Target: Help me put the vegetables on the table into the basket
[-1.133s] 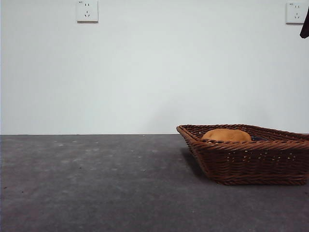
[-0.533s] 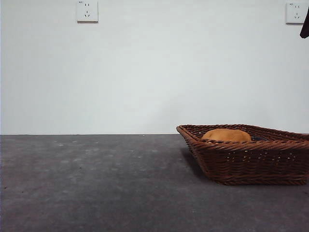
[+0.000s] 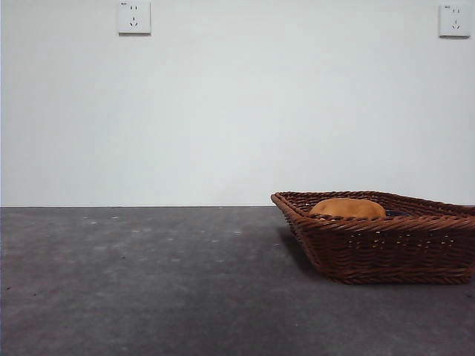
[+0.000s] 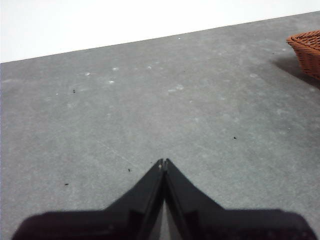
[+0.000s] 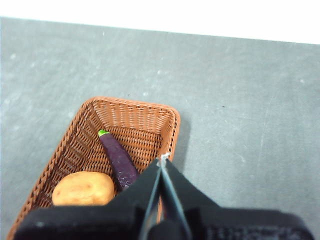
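Observation:
The brown wicker basket (image 3: pixel 386 245) stands on the grey table (image 3: pixel 148 282) at the right of the front view. The tan potato (image 3: pixel 347 208) lies in it. In the right wrist view the basket (image 5: pixel 135 117) holds the potato (image 5: pixel 83 188) and the purple eggplant (image 5: pixel 118 159) side by side. The corn cob is not in view. My right gripper (image 5: pixel 162 159) is shut and empty, high above the basket's rim. My left gripper (image 4: pixel 163 162) is shut and empty above bare table, with the basket's corner (image 4: pixel 306 47) far off.
Two white wall sockets (image 3: pixel 134 17) (image 3: pixel 454 20) sit high on the white wall behind the table. Small specks and pale marks dot the table surface (image 4: pixel 150 100).
The black arm tip at the top right corner of the front view has gone out of view. The basket and potato have not moved.

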`<state>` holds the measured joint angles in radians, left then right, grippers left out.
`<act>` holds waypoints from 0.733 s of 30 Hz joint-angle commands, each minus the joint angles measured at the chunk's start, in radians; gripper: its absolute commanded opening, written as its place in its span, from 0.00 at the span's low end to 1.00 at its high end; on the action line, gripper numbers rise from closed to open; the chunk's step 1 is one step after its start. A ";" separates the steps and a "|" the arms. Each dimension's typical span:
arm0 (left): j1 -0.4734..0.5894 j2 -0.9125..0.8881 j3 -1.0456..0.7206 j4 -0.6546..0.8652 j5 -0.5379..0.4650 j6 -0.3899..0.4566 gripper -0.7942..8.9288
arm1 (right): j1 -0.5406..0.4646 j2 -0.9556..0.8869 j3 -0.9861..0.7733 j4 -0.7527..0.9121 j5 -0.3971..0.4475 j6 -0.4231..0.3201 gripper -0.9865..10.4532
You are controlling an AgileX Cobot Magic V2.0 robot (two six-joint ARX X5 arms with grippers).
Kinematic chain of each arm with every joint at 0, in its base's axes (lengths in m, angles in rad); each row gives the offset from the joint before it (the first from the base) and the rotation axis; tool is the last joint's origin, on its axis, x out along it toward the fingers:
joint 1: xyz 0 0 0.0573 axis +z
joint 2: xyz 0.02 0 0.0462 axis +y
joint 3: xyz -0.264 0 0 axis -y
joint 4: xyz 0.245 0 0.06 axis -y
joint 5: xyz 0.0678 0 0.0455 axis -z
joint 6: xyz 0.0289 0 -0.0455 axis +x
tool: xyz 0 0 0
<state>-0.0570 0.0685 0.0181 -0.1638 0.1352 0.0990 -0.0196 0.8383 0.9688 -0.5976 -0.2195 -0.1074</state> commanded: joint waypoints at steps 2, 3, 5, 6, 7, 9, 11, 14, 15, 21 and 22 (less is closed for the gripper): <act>0.003 0.000 -0.010 0.005 0.003 -0.010 0.08 | 0.000 -0.189 -0.308 0.222 0.000 0.102 0.09; 0.003 0.000 -0.010 0.005 0.003 -0.010 0.08 | 0.000 -0.245 -0.397 0.291 0.000 0.117 0.09; 0.003 0.000 -0.010 0.005 0.003 -0.010 0.08 | 0.000 -0.348 -0.553 0.392 0.000 0.127 0.09; 0.003 0.000 -0.010 0.005 0.003 -0.010 0.08 | 0.000 -0.396 -0.616 0.417 0.000 0.127 0.09; 0.003 0.000 -0.010 0.005 0.002 -0.010 0.08 | 0.000 -0.435 -0.667 0.423 0.001 0.127 0.09; 0.003 0.000 -0.010 0.005 0.003 -0.010 0.08 | 0.000 -0.483 -0.721 0.422 0.004 0.127 0.09; 0.003 0.001 -0.010 0.005 0.003 -0.010 0.08 | 0.000 -0.528 -0.764 0.417 0.005 0.127 0.09; 0.003 0.002 -0.010 0.005 0.002 -0.010 0.08 | 0.000 -0.581 -0.809 0.415 0.011 0.127 0.09; 0.003 0.002 -0.010 0.005 0.003 -0.010 0.08 | 0.000 -0.595 -0.819 0.414 0.011 0.127 0.09; 0.003 0.002 -0.010 0.005 0.003 -0.010 0.08 | 0.001 -0.687 -0.879 0.412 0.011 0.127 0.09; 0.003 0.002 -0.010 0.005 0.003 -0.010 0.08 | 0.001 -0.703 -0.891 0.409 0.011 0.127 0.09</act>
<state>-0.0570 0.0700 0.0181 -0.1638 0.1352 0.0990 -0.0196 0.1436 0.0937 -0.1905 -0.2092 0.0090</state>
